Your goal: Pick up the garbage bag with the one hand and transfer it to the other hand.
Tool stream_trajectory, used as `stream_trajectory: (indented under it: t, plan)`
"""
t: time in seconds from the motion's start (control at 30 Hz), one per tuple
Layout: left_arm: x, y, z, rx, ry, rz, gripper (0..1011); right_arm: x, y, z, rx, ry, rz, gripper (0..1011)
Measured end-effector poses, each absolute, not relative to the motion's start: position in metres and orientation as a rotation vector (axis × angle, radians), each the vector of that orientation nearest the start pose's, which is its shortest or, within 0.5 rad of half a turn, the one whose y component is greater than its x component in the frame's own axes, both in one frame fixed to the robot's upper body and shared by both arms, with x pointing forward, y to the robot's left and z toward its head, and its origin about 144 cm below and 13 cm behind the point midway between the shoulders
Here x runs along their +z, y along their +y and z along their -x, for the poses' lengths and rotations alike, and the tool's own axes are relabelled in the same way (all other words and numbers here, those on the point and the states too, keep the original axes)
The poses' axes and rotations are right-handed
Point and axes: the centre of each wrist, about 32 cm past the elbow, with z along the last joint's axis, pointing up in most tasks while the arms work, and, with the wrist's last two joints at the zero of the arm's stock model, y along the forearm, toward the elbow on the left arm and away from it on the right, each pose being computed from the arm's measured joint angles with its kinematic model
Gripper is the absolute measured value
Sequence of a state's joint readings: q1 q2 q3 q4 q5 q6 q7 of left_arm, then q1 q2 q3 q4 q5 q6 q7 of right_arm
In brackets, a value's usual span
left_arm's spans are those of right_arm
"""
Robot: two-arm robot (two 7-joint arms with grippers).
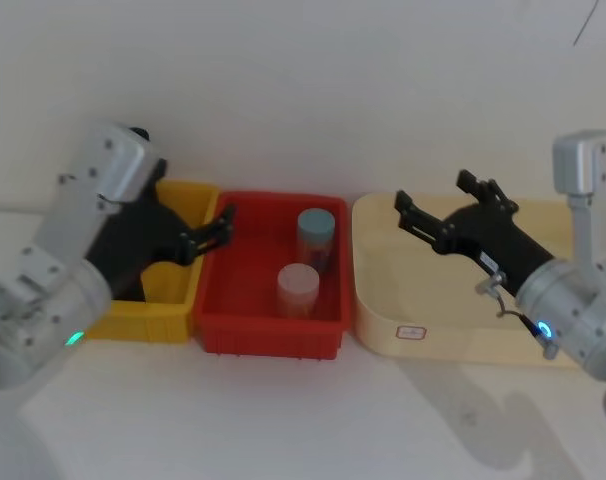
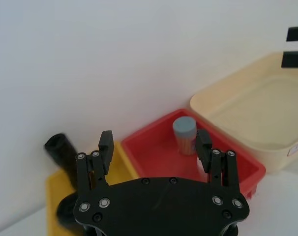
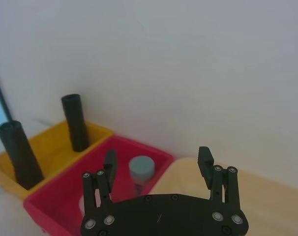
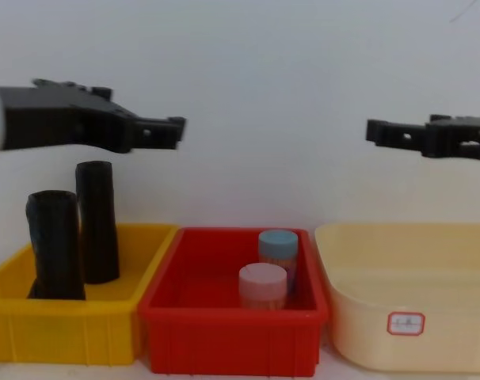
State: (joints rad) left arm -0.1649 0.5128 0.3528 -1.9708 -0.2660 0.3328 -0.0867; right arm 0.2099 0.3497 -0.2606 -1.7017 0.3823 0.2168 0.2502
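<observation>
The garbage bag (image 4: 97, 222), a matte black roll, stands upright in a yellow bin (image 4: 74, 332). It is well below the open fingers of the left gripper (image 1: 216, 228) and a little back from their tips. A second black roll (image 4: 56, 244) stands just beside it in the same bin. I cannot say for certain which roll is meant, so I take the one nearer the fingers. Nothing is held.

The left gripper, with a green ring on its wrist, hangs in the air. Its fingers are spread wide, and their tips reach out over the edge where the yellow bin meets a red bin (image 4: 224, 340). The right gripper (image 1: 435, 197), with a blue ring, hovers well apart above a cream tub (image 4: 430, 340). Its fingers are also spread and empty, and they point back toward the left ones.

This looks like the very start of the task, the reach before the pick-up. The next move would seem to call for the left fingers to draw back, drop down around the bag, and close without knocking its neighbour.

Below and ahead of the left fingertips, the red bin holds a blue-lidded jar (image 4: 278, 241) and a pink-lidded jar (image 4: 263, 281). All three containers sit side by side on a pale tabletop (image 1: 283, 420). A plain white wall (image 4: 264, 79) stands close behind them.
</observation>
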Motion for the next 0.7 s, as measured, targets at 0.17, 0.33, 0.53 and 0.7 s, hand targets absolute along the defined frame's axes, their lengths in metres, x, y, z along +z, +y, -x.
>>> stream_trajectory:
  t: [0.17, 0.33, 0.53, 0.7]
  plan:
    - [1.295, 0.24, -0.433, 1.089, -0.22, -0.199, 1002, 1.25, -0.229, -0.506, -0.986, 0.002, -0.007, 999]
    - [1.297, 0.255, -0.425, 1.117, -0.189, -0.223, 1001, 1.254, -0.222, -0.512, -0.961, 0.026, -0.008, 1000]
    - [1.293, 0.282, -0.417, 1.163, -0.116, -0.261, 1002, 1.255, -0.211, -0.523, -0.926, 0.082, 0.005, 1000]
    - [1.286, 0.297, -0.417, 1.182, -0.064, -0.277, 1002, 1.254, -0.205, -0.531, -0.902, 0.121, 0.023, 1000]
